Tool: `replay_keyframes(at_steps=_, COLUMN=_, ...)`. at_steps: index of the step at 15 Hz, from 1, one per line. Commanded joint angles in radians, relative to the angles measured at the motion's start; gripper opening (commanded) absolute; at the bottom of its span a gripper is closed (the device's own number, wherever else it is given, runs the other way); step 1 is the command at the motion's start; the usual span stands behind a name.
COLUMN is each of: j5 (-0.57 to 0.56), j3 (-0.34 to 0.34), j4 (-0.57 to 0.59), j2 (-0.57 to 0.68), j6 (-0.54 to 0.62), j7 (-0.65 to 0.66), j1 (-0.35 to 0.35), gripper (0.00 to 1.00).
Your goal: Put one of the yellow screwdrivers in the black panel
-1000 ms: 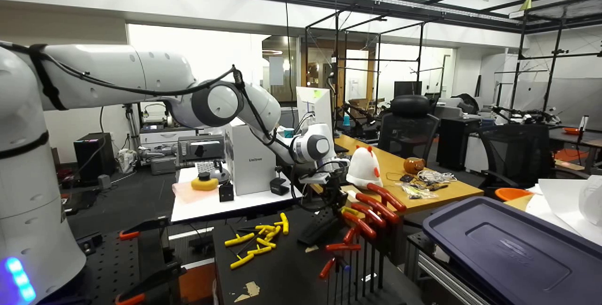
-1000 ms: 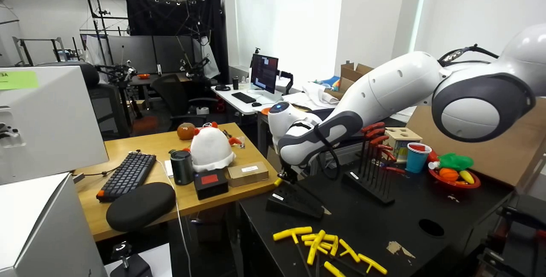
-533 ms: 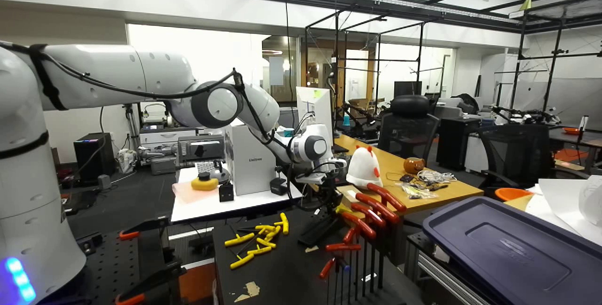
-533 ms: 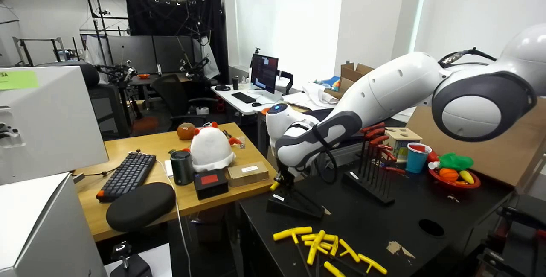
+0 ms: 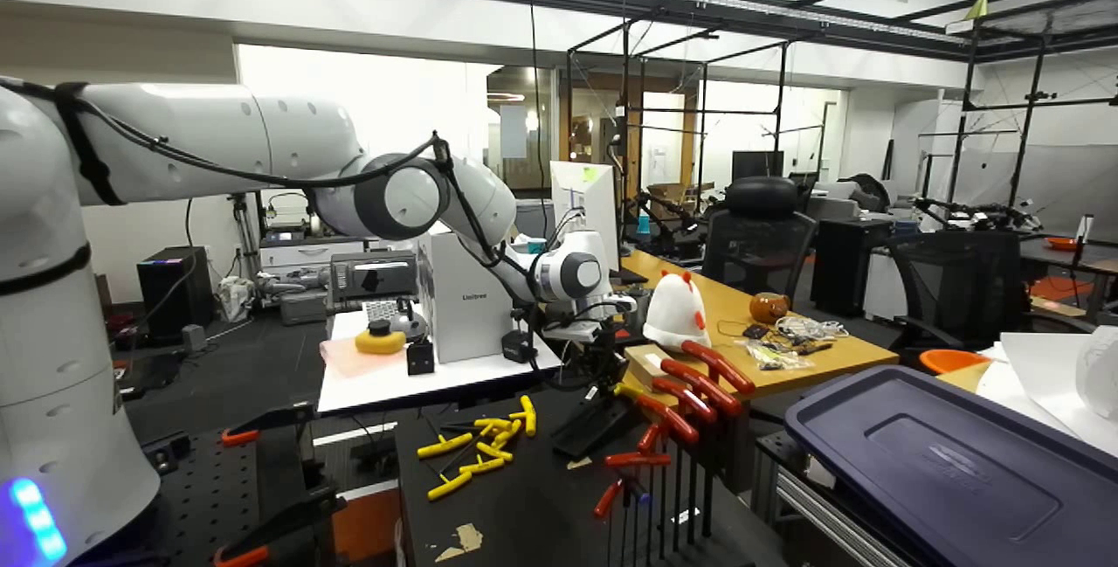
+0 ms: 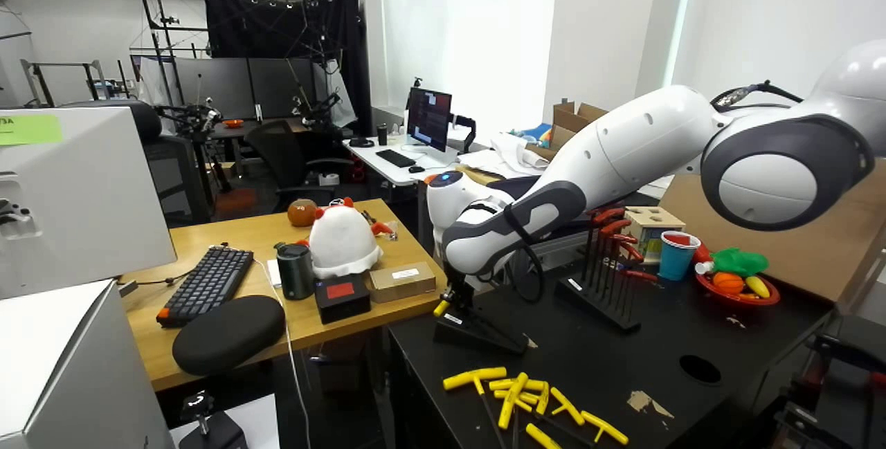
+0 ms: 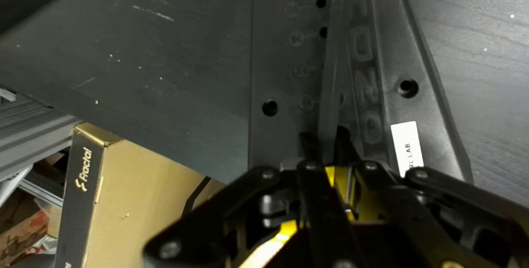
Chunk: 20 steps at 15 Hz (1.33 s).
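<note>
While the white arm (image 6: 644, 134) is stretched over the table (image 6: 588, 359) with its wrist bent, the gripper (image 7: 326, 152) points down over the labelled end of the black panel (image 6: 477, 333), fingers closed around a yellow screwdriver (image 6: 441, 308); whether its tip touches the panel, I cannot tell.

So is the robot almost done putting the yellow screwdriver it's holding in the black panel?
Partly. Done: the screwdriver is up, away from the yellow pile and at the panel. In hand: the tool grips it, and in the wrist view its shaft crosses the panel. Left, I think: fitting it into a hole and letting go. I can't make out its tip, so can't say how close that is.
</note>
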Motion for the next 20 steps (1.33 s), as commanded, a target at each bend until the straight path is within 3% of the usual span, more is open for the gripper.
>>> replay_keyframes(at_steps=1, j5=-0.006, j3=-0.014, j4=-0.010, j2=0.000, j6=-0.027, j7=-0.027, j1=-0.004, gripper=0.04)
replay_keyframes(at_steps=6, j5=0.002, j3=-0.001, j4=-0.023, j2=0.000, j6=-0.047, j7=-0.050, j1=-0.012, gripper=0.04)
replay_keyframes(at_steps=10, j5=0.012, j3=0.023, j4=-0.099, j2=-0.055, j6=-0.049, j7=-0.098, j1=-0.042, gripper=0.04)
replay_keyframes(at_steps=20, j5=0.037, j3=0.085, j4=-0.474, j2=-0.286, j6=-0.025, j7=-0.183, j1=-0.177, gripper=0.04)
